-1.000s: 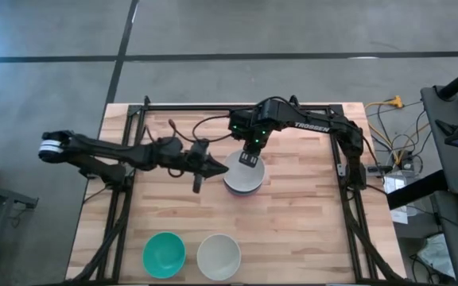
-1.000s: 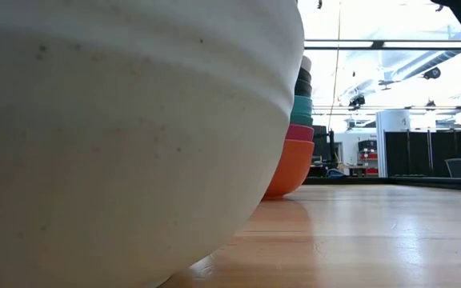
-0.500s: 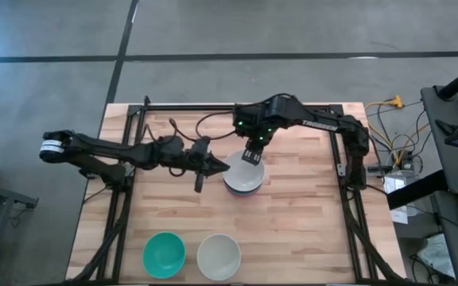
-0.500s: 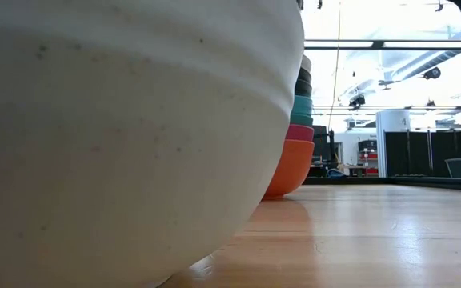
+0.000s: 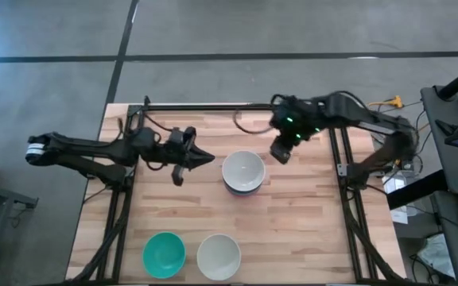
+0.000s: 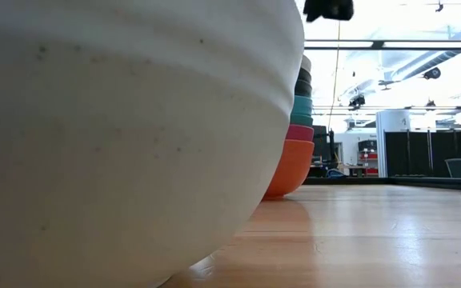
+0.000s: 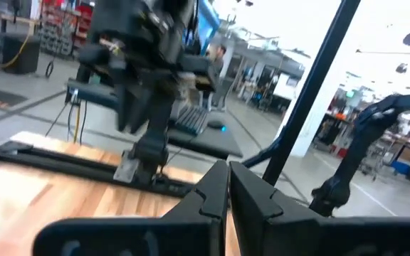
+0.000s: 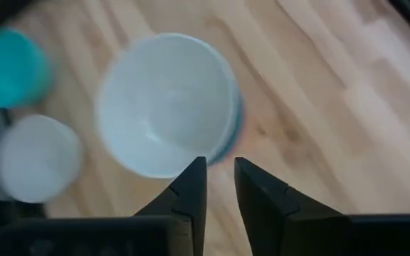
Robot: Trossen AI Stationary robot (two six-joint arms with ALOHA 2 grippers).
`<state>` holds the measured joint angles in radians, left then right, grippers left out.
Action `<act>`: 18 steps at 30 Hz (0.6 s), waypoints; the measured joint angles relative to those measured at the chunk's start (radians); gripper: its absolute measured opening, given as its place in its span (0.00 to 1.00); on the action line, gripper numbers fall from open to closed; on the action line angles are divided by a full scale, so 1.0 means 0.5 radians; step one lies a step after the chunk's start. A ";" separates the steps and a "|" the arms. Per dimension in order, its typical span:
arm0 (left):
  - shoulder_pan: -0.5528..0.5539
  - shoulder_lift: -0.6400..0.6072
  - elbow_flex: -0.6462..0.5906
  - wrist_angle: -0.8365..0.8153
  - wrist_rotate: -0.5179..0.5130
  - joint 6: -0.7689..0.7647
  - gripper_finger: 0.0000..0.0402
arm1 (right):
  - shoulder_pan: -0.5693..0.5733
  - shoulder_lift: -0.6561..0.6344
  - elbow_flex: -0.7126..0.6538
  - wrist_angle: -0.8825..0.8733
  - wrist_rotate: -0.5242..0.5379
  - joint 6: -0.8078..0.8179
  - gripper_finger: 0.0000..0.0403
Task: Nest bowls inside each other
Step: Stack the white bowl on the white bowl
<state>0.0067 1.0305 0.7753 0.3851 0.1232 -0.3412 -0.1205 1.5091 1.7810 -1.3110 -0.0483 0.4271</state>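
A stack of nested bowls (image 5: 242,173) stands mid-table with a white bowl on top. In the low view the stack (image 6: 297,136) shows an orange-red bowl at the bottom, then magenta, teal, black and white. A teal bowl (image 5: 164,254) and a white bowl (image 5: 219,256) sit apart at the near edge. That white bowl (image 6: 126,136) fills the low view's left. My left gripper (image 5: 206,157) is shut and hovers just left of the stack. My right gripper (image 5: 280,152) hangs raised to the stack's right and far side, narrowly open (image 8: 219,174) and empty.
A black frame rail (image 5: 237,106) runs along the far edge, and frame legs stand at both sides. Bare wood lies between the stack and the two near-edge bowls, and to the stack's right. Cables and equipment sit beyond the right edge.
My right gripper has drawn away from the far rim of the stack, rising and swinging toward the table's right. My left gripper has pulled back a little toward the left edge. The stack has stayed in place.
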 joint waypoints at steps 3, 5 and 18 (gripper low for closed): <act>-0.001 -0.060 0.000 0.000 0.002 0.013 0.00 | 0.132 -0.223 -0.289 0.332 0.000 0.186 0.17; -0.001 -0.095 0.000 -0.001 0.003 0.013 0.00 | 0.244 -0.352 -0.503 0.647 0.001 0.319 0.17; -0.003 -0.113 -0.005 -0.025 0.781 -0.399 0.00 | 0.887 -0.267 -1.693 3.880 0.274 0.317 0.17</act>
<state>0.0049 0.9741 0.7730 0.3728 0.5138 -0.5410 0.3229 1.3756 0.9345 0.6290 0.0887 0.5854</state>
